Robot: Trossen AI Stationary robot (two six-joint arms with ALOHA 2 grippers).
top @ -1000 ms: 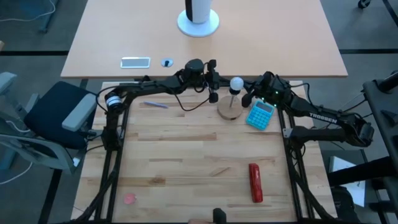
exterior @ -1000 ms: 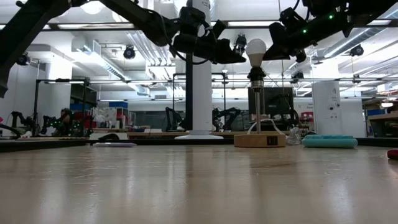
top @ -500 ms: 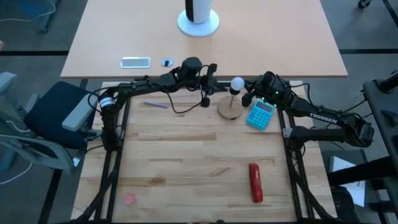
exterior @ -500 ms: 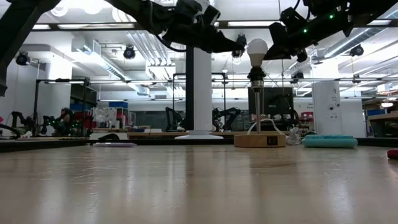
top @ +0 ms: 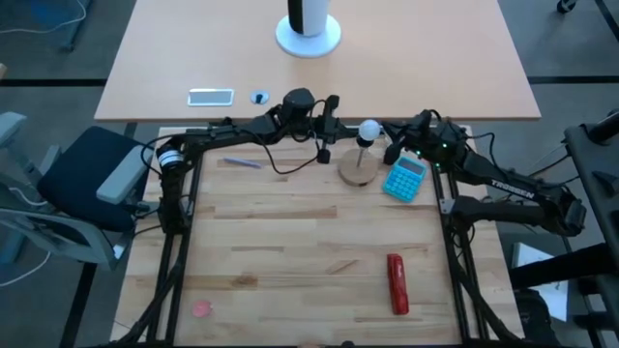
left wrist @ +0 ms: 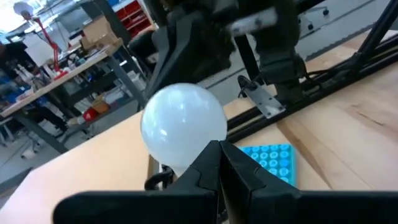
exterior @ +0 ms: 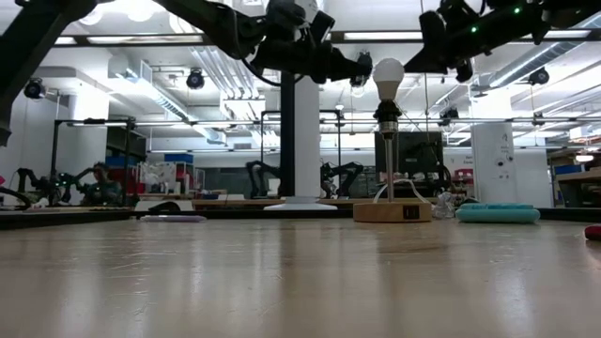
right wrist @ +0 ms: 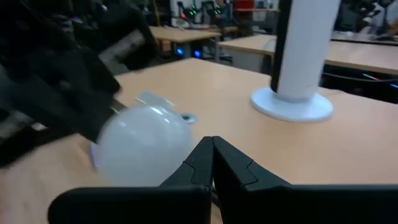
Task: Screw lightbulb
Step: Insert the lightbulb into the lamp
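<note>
A small white lightbulb (top: 368, 129) sits upright atop the thin post of a round wooden base (top: 356, 171) near the far edge of the slatted worktable (top: 290, 242); the low view shows the bulb (exterior: 387, 73) in its dark socket. The left gripper (top: 338, 127) hovers just beside the bulb, fingers clenched together and holding nothing. The right gripper (top: 391, 138) hangs close on the bulb's other side, likewise pinched closed and empty. A blue calculator (top: 405, 178) lies just beside the base. A red object (top: 397, 283) rests well apart, toward the table's near side.
</note>
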